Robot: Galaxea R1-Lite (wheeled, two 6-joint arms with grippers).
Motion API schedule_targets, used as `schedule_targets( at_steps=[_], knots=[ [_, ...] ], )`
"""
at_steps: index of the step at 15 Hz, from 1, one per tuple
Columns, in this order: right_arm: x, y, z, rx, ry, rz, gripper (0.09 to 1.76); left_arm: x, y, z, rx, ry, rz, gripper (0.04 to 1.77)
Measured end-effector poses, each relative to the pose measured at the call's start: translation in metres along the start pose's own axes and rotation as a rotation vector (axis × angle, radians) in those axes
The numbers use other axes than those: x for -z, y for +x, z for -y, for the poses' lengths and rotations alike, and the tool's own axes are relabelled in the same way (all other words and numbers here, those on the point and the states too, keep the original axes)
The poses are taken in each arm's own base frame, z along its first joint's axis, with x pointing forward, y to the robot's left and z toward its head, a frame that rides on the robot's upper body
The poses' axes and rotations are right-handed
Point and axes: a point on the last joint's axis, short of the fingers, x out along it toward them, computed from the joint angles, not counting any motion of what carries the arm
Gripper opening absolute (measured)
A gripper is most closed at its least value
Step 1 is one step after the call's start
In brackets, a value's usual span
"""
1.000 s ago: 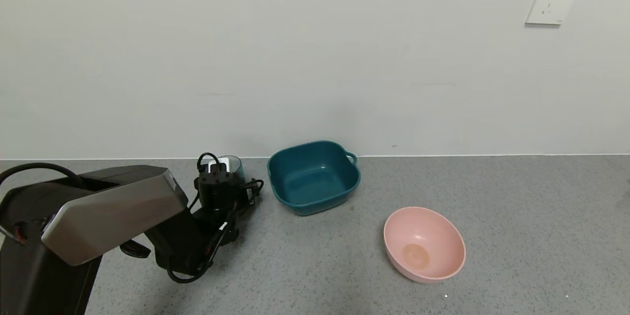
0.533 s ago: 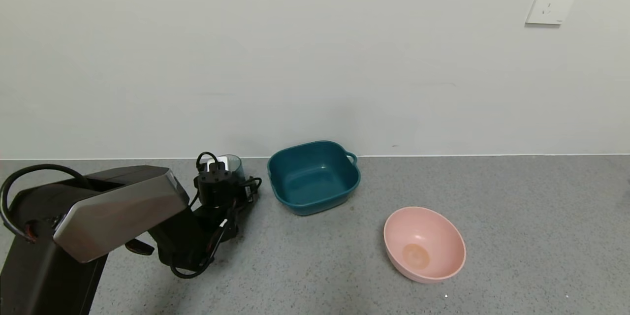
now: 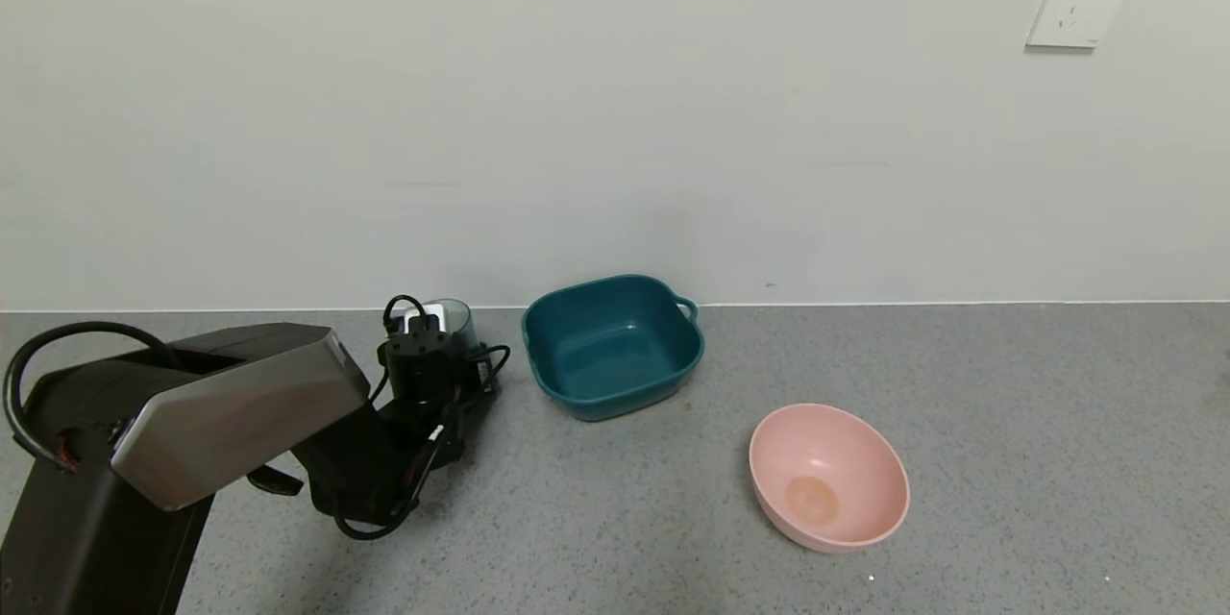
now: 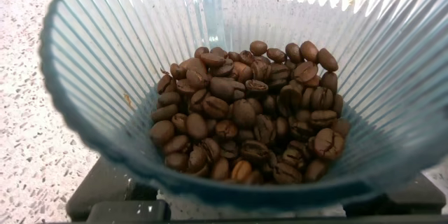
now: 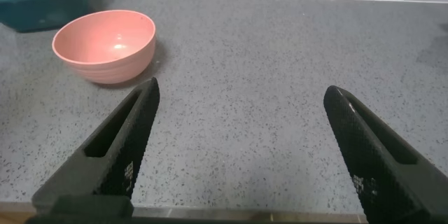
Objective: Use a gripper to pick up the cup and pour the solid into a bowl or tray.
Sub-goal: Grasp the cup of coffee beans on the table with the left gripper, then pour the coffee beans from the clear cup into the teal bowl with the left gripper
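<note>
The grey-blue ribbed cup stands on the grey counter near the wall, left of the dark teal basin. My left gripper is right at the cup, its black wrist and cables covering the cup's near side. In the left wrist view the cup fills the frame, close up, with a heap of brown coffee beans in its bottom. The basin looks empty. My right gripper is open and empty above bare counter, out of the head view.
A round pink bowl sits on the counter to the right and nearer than the basin; it also shows in the right wrist view, with the basin's corner behind. The wall runs close behind the cup and basin.
My left arm has shifted slightly toward the wall and the cup; wrist and cup top sit a few pixels higher. Basin and pink bowl have not moved.
</note>
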Motion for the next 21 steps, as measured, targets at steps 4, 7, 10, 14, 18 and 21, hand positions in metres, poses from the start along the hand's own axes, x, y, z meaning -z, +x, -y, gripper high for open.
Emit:
schedule_targets(
  at_steps=[4,7,10,14,18,21],
  knots=[
    [0.000,0.000,0.000,0.000,0.000,0.000,1.71,-0.001,0.001,-0.002,-0.005,-0.001,0.001,1.33],
    [0.000,0.000,0.000,0.000,0.000,0.000,1.71,-0.002,0.001,-0.002,-0.005,-0.001,0.002,1.33],
    [0.000,0.000,0.000,0.000,0.000,0.000,1.71,-0.008,-0.001,-0.003,-0.003,0.017,0.004,1.33],
    [0.000,0.000,0.000,0.000,0.000,-0.001,1.71,-0.031,-0.008,-0.003,0.004,0.096,0.047,1.33],
    [0.000,0.000,0.000,0.000,0.000,0.000,1.71,-0.061,-0.020,0.003,0.029,0.170,0.040,1.33],
    [0.000,0.000,0.000,0.000,0.000,0.000,1.71,-0.094,-0.028,0.013,0.050,0.253,0.076,1.33]
  ],
)
